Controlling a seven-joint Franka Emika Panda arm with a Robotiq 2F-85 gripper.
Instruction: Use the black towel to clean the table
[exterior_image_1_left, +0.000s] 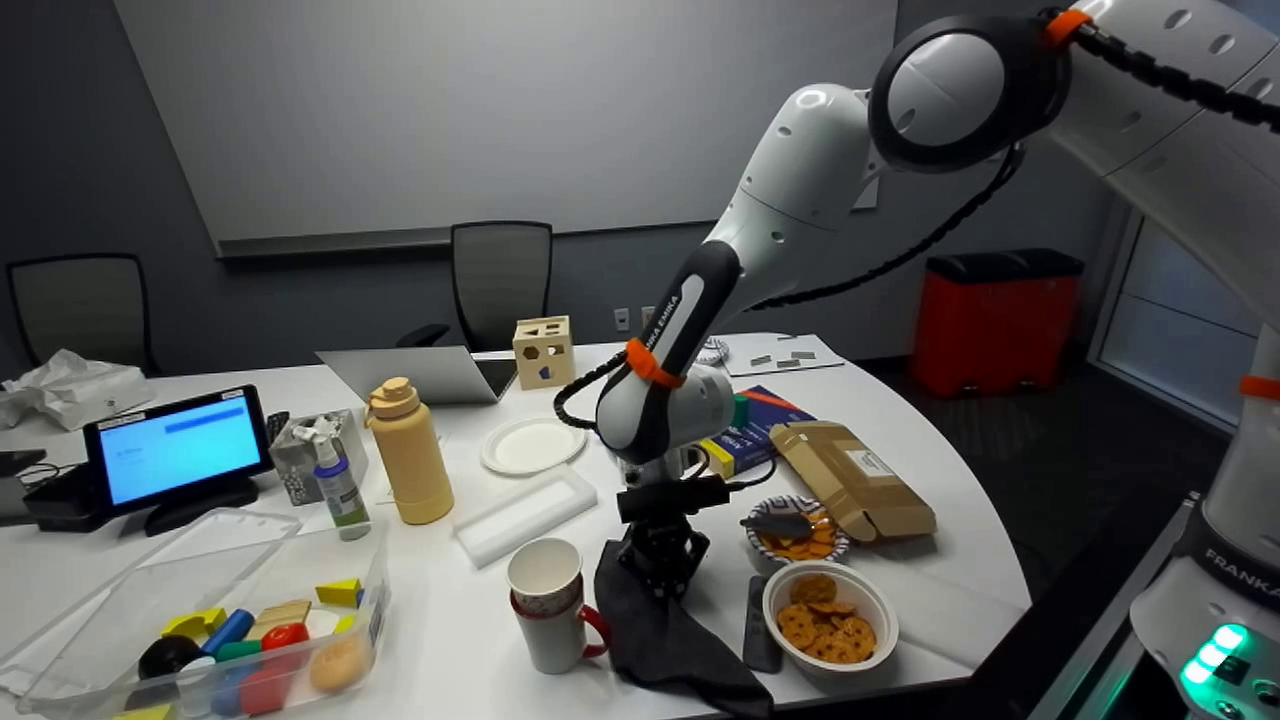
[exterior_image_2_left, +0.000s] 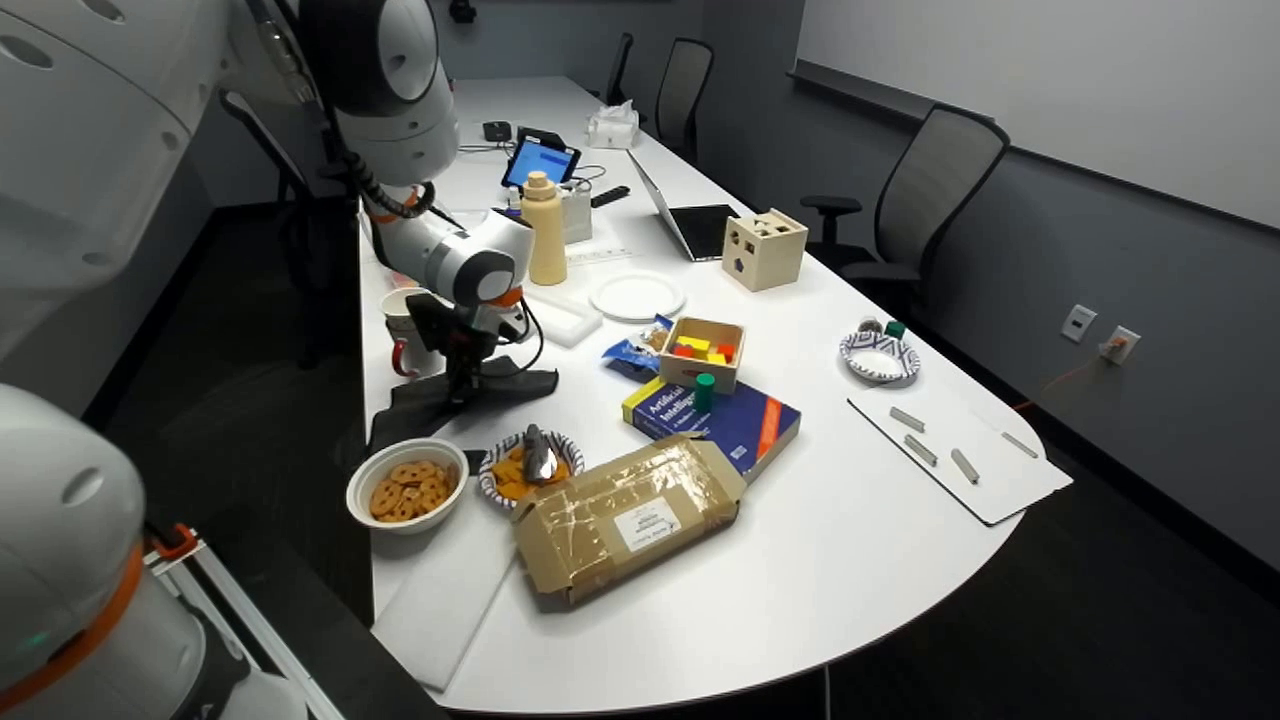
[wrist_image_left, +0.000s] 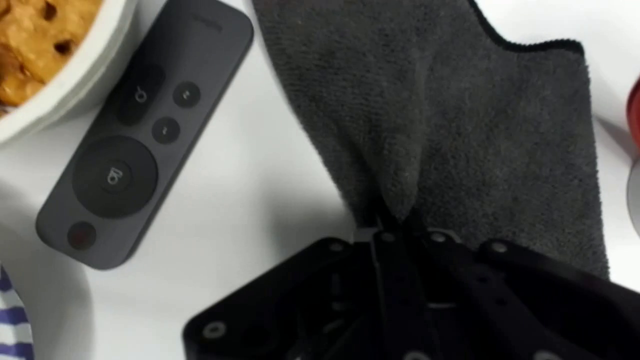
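Note:
The black towel (exterior_image_1_left: 665, 645) lies crumpled on the white table (exterior_image_1_left: 460, 620), near its front edge; in an exterior view one end reaches that edge. It also shows in an exterior view (exterior_image_2_left: 420, 405) and fills much of the wrist view (wrist_image_left: 505, 145). My gripper (wrist_image_left: 398, 220) points down and is shut on a raised fold of the towel. The fingertips are close above the table, partly hidden by cloth. The gripper shows in both exterior views, low over the towel (exterior_image_1_left: 660, 585) (exterior_image_2_left: 460, 390).
A dark remote (wrist_image_left: 145, 130) and a white bowl of cookies (exterior_image_1_left: 882, 610) lie on one side of the towel. Stacked mugs (exterior_image_1_left: 550, 615) with a red handle stand close on the other side. A cardboard box (exterior_image_2_left: 630, 520), tan bottle (exterior_image_1_left: 410, 460) and clear bin (exterior_image_1_left: 372, 610) are around.

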